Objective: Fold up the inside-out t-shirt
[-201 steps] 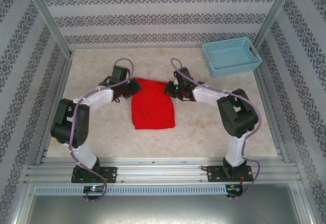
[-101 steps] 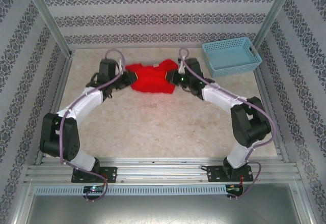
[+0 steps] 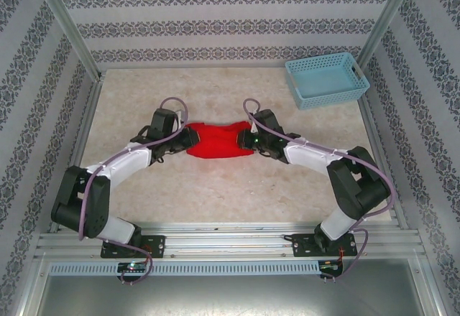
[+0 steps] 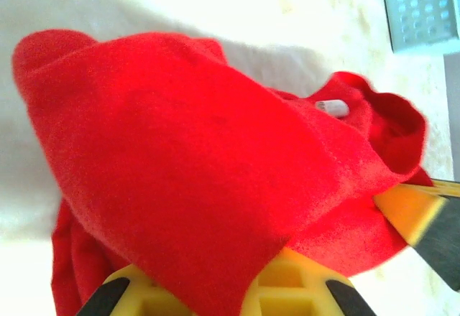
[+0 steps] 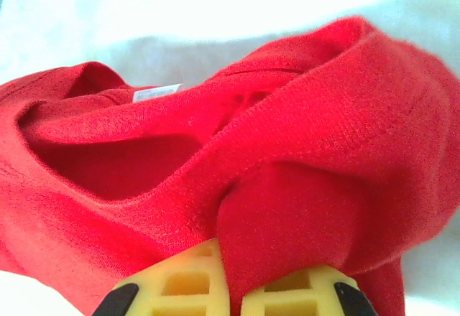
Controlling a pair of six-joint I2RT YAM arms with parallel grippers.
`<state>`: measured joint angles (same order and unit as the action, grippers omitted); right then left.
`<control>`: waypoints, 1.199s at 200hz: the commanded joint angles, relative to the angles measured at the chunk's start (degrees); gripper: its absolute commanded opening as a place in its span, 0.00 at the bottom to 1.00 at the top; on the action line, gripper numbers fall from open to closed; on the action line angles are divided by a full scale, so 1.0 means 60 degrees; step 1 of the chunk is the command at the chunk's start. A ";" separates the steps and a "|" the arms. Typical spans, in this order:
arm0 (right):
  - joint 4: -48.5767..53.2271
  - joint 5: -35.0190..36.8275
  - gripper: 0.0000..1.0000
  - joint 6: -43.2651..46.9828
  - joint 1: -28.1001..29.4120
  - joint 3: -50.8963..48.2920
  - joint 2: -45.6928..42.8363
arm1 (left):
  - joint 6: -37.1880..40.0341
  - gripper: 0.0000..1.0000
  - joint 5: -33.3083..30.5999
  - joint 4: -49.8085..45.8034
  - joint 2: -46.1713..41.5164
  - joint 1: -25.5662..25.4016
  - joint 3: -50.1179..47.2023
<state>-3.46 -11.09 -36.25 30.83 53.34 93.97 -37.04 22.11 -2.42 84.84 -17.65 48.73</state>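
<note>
While both arms are reaching inward over the table [image 3: 237, 187], the red t-shirt [image 3: 218, 141] is lying in the middle of it as a short, bunched band strung between the two grippers. The left gripper [image 3: 188, 138] is pinching the band's left end and the right gripper [image 3: 246, 138] is pinching its right end. Both are closed down tight on cloth: in each wrist view red fabric is spilling up out of the yellow fingers and draping over them, at the left gripper [image 4: 215, 294] and at the right gripper [image 5: 230, 287].

Judged purpose: the two end grips are keeping the cloth spread sideways and under light tension, so that a doubled layer is settling flat rather than slumping into a heap. The fold is looking partly made; the fabric is thick and rumpled, not yet a neat rectangle.

Orientation: the shirt's long axis is running left to right, roughly parallel to the near edge of the table. The neck opening, marked by a small white label [image 5: 157, 93], is gaping just ahead of the right gripper. It is probably facing the far side, though the overhead view is too coarse to confirm this.

The blue basket [image 3: 327, 79] is standing well apart at the far right corner.
</note>
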 commanded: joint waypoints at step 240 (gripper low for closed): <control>0.4282 0.1432 0.65 -0.0008 -0.0084 0.4520 0.3734 | -0.0531 0.36 -0.2060 -0.2889 0.4750 -0.0307 0.4467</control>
<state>19.29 1.69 -33.10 33.45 74.59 111.74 -39.03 7.27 -19.66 108.36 -19.44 69.69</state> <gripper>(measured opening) 0.657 0.380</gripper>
